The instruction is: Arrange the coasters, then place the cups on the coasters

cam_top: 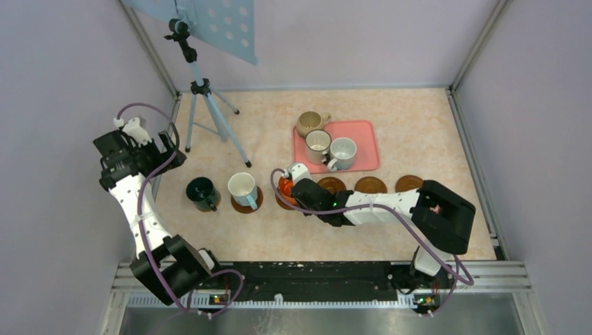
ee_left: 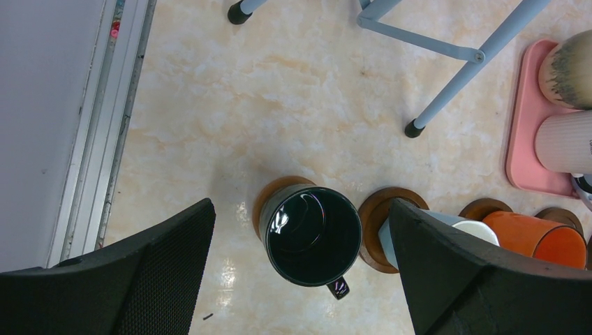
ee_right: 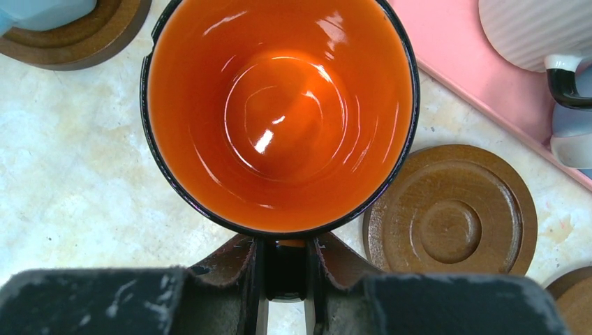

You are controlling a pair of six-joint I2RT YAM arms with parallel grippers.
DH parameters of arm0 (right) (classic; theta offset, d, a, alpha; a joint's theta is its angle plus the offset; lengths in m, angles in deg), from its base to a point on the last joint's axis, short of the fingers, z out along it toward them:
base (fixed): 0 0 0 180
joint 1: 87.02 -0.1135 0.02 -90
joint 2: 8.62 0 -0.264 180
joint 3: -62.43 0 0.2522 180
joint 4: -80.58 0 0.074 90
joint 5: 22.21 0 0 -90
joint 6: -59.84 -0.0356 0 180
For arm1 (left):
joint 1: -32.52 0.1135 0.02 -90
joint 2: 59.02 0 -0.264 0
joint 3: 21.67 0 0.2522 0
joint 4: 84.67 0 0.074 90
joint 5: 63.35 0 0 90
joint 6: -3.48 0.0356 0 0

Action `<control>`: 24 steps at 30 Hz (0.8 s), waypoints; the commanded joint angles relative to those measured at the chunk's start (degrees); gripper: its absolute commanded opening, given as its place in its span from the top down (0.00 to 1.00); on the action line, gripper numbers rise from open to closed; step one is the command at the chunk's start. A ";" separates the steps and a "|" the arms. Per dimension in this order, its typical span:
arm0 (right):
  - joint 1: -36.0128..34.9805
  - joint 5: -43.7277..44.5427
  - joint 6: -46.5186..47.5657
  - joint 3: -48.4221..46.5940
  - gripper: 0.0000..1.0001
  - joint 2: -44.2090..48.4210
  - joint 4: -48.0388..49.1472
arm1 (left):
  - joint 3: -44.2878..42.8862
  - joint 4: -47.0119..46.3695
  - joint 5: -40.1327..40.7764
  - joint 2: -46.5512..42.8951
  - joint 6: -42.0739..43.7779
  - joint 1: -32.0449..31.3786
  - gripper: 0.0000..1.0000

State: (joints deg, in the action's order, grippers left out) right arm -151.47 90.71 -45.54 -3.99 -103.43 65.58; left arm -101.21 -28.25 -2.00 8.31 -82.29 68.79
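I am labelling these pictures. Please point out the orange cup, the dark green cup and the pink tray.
orange cup [ee_right: 279, 112]: right wrist view, inner floor.
dark green cup [ee_left: 311, 234]: left wrist view, inner floor.
pink tray [cam_top: 366, 143]: top external view, bare right end.

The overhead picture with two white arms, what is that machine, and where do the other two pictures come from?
It is a robot: two jointed arms bolted at the near edge of a table, seen from a fixed camera above. The other pictures come from a camera on each wrist. The left hand hangs open near the green cup, which sits on a coaster; a whitish cup sits on another. The right hand is shut on the handle of the orange cup. Three coasters are bare, and three cups wait on the pink tray.
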 commanded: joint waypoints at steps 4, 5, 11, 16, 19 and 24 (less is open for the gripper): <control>-0.55 1.85 -1.84 -3.73 0.96 -0.96 4.09 | 0.76 -0.64 0.12 -0.89 0.80 -0.20 0.01; -0.54 1.87 -1.79 -3.88 0.96 -1.02 4.05 | 0.77 -0.66 0.16 -0.82 0.84 -0.18 0.01; -0.55 1.73 -2.82 -4.66 0.80 -1.86 2.24 | 0.65 -0.97 0.20 -0.33 0.83 -0.21 0.01; -0.59 0.60 -2.58 -4.33 0.59 -0.97 2.10 | 0.66 -0.99 0.09 -0.03 0.73 -0.23 0.01; -0.57 -0.71 -1.17 -3.86 0.50 0.62 2.38 | 0.71 -0.99 0.08 0.16 0.82 -0.15 0.01; -0.32 -2.95 2.57 -2.48 0.43 5.49 2.58 | 0.33 -0.99 -0.09 0.18 1.25 -0.16 0.01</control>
State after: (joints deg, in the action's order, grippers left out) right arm -151.47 89.86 -46.13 -5.81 -104.32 65.93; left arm -100.84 -28.23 -1.98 8.38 -82.00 68.79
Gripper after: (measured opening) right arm 0.560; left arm 0.987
